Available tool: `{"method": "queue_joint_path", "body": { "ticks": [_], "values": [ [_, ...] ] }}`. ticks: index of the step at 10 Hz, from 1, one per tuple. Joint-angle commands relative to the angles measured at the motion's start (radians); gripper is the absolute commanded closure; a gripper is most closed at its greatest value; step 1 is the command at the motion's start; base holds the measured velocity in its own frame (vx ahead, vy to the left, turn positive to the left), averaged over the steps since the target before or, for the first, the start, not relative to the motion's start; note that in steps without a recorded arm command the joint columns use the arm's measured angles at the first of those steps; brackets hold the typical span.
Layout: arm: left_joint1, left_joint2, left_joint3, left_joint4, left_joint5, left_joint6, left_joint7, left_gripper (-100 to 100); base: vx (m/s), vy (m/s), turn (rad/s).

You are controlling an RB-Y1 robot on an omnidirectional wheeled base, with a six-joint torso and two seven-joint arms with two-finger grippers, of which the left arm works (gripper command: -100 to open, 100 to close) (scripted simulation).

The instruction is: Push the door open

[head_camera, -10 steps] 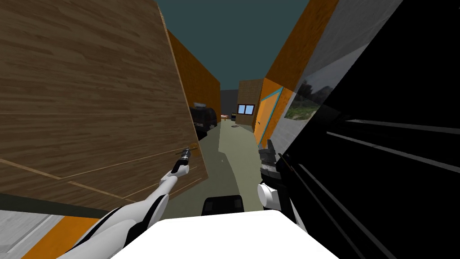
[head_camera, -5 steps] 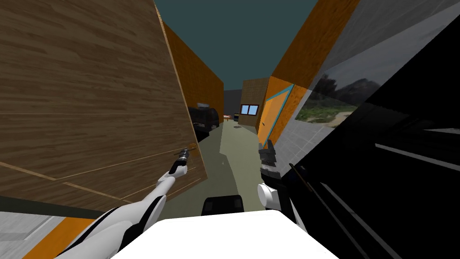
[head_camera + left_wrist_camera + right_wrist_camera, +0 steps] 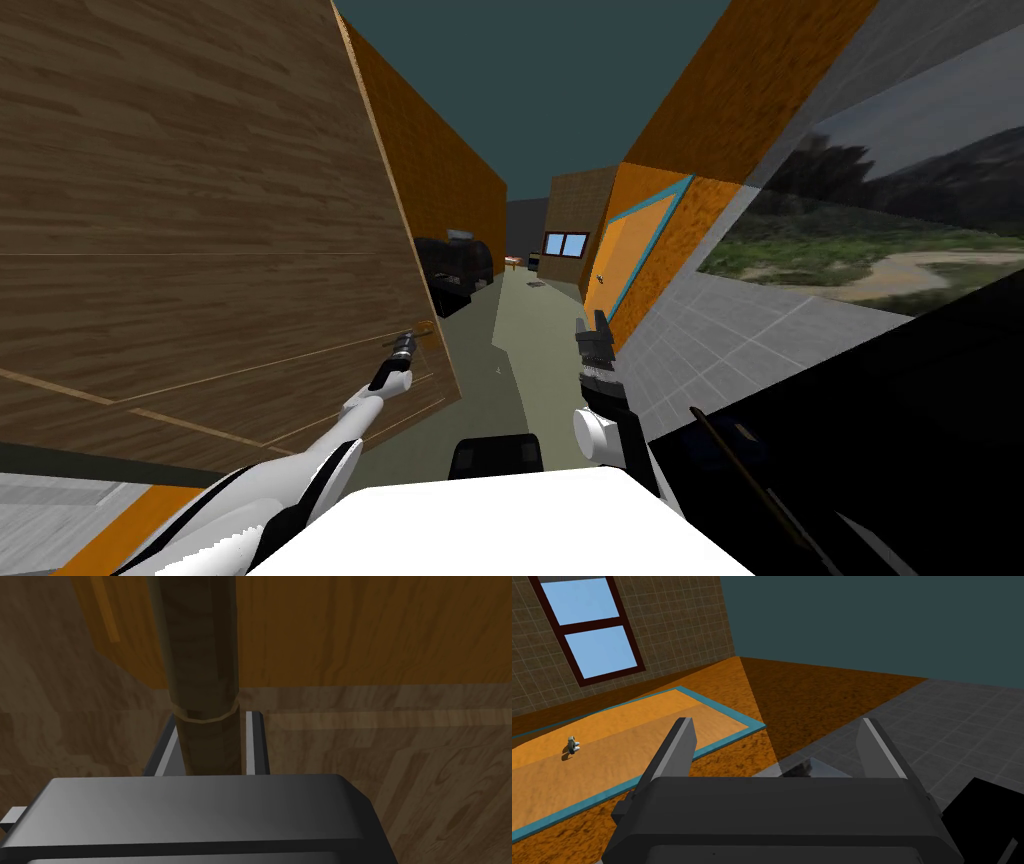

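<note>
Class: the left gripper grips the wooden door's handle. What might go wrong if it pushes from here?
1. The left gripper pinches the round handle with thin fingers; as the door swings, it may slip out.
2. The left arm is stretched nearly straight; it may run out of reach unless the base follows.
3. The open right gripper hangs near the right wall; driving forward might clip it.

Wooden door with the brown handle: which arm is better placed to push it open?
Left, probably. The left gripper is shut on the brown handle of the wooden door, so it can push directly. The right gripper stands open in the air, away from that door.
</note>
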Motion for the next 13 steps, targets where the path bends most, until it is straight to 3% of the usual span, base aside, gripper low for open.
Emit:
{"method": "queue_joint_path", "body": {
  "ticks": [1, 3, 4, 10, 11, 13],
  "values": [
    [0.015, 0.019, 0.003, -0.011, 0.017, -0.004, -0.002, 100, 0.163, -0.071, 0.112],
    [0.015, 0.019, 0.003, -0.011, 0.017, -0.004, -0.002, 100, 0.090, -0.038, 0.054],
    [0.022, 0.028, -0.004, -0.013, 0.031, -0.005, -0.001, 100, 0.119, -0.054, 0.092],
    [0.036, 0.046, -0.018, -0.018, 0.057, -0.007, 0.001, 100, 0.165, -0.075, 0.099],
    [0.040, 0.040, -0.016, -0.021, 0.055, -0.003, -0.001, 100, 0.075, -0.029, 0.043],
    [0.044, 0.050, 0.006, -0.014, 0.066, -0.006, -0.010, 100, 0.170, -0.013, 0.047]
  ]
}}
